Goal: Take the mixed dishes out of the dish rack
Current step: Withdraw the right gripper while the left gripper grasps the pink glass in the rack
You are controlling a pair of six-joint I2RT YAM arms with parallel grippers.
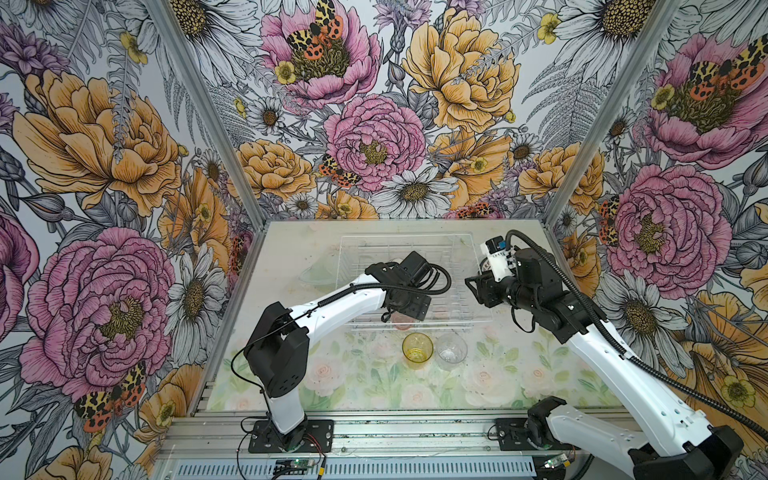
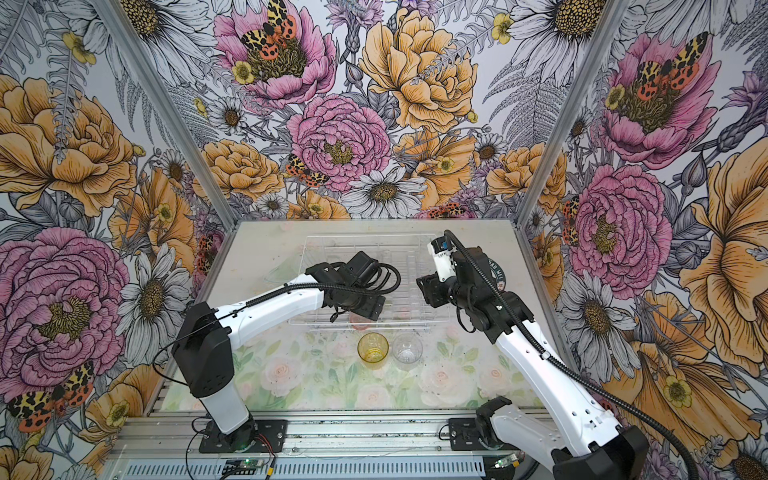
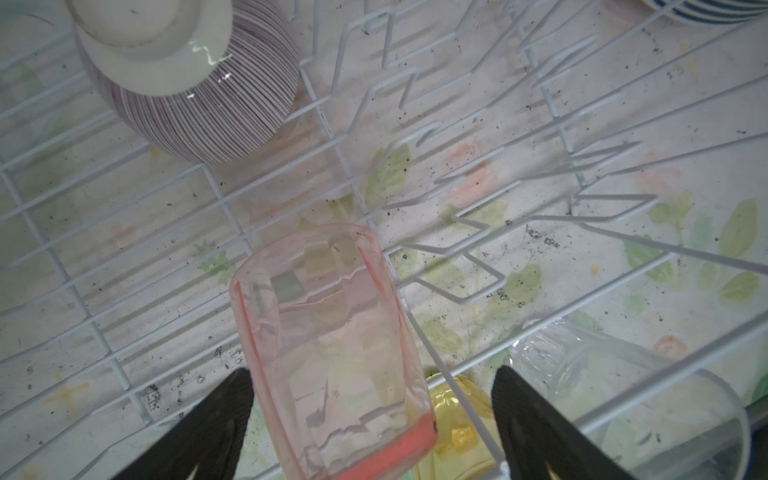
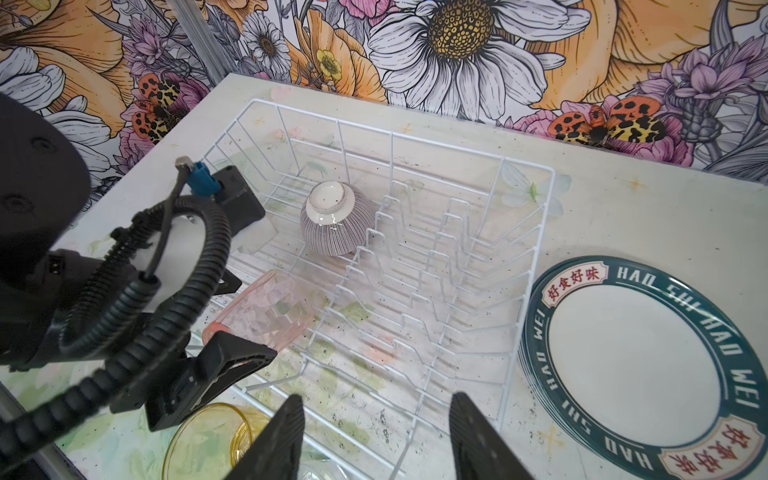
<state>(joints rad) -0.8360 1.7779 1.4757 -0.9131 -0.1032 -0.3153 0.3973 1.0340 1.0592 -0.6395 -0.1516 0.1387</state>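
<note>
Top views: dish rack (image 1: 415,249) sits centre-far on the table (image 1: 291,374). Left gripper (image 1: 397,318) is down over the rack's near edge, with the pink tumbler (image 1: 402,323) just showing under it. Yellow tumbler (image 1: 417,350) and clear tumbler (image 1: 451,350) stand upright side by side on the table, just near of the rack, yellow on the left. Right gripper (image 1: 473,289) hangs above the rack's right edge; that arm hides most of the plate stack (image 2: 500,279). Left wrist: the pink tumbler lies on its side on the rack wires between the two fingers (image 3: 199,436), jaws wide. One pad is at the glass wall and there's a clear gap on the other side, so it straddles the glass without clamping it. The striped bowl (image 3: 187,83) is upside down in the rack, farther in. Yellow and clear tumblers show through the rack's near wall, outside it. Right wrist: right gripper fingers are parted about halfway with nothing between them, above the rack's near-right corner. Bowl inverted in the far-left part, pink tumbler near-left under the left gripper. The plate stack lies flat on the table, just right of the rack; plate slots bare.
</note>
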